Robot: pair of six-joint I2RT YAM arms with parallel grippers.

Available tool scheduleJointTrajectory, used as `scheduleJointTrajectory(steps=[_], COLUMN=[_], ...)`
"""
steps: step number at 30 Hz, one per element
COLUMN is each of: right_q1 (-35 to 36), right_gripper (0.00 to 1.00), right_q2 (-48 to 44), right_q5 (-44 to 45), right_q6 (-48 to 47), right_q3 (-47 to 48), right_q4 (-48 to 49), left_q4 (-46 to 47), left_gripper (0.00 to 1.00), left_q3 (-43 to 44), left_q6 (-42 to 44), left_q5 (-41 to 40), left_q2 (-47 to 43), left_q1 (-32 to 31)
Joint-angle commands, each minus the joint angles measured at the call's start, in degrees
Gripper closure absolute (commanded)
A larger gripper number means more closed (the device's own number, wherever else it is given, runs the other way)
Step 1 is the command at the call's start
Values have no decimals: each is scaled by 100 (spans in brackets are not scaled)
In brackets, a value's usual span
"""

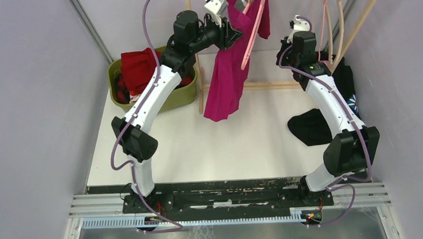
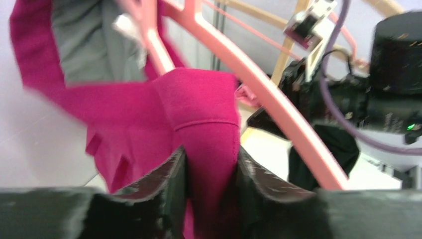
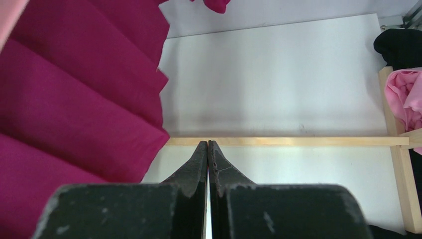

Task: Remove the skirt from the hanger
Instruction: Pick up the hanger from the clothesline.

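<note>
Left claw (image 2: pixel 211 155), wrist cam: 2 black fingers sit either side of a fold near the top of the magenta skirt (image 2: pixel 199 99). Cloth fills the gap, so it looks pinched. Just beside runs the pink hanger (image 2: pixel 271 99). The skirt hangs from it, draping down above the white desk (image 1: pixel 226 146). Right claw (image 3: pixel 208 145) is closed on nothing, nr the wooden rack bar (image 3: pixel 298 141). Step in hand, prob.: fitting the skirt's top onto the hanger. Next move needs a firm pinch and a pull over the hanger arm w/o dragging the hanger along.
</note>
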Motion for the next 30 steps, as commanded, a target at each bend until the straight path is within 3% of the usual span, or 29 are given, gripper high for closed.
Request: scheduleJointTrajectory(steps=[1,3,4,13,30], right_q1=[21,15,13,16,12], right_gripper=[98,98,97,97,97], right_q2=[-350,-391,-410,-438,-323], right_q5=[150,172,187,247,177], right_q6=[-129,-141,-154,-203,-133], right_q3=[67,26,-2,-112,-172], right_q4=[185,192,200,255,265], left_q4=[37,20,19,169,754], left_gripper=[77,95,97,97,97], left_q3=[-7,-14,-5,450,875], left_q6=[195,192,198,209,-34], left_q5=[50,-43,-81,-93,-343], left_q2=[-50,9,50,277,-91], left_q1=[68,84,95,122,542])
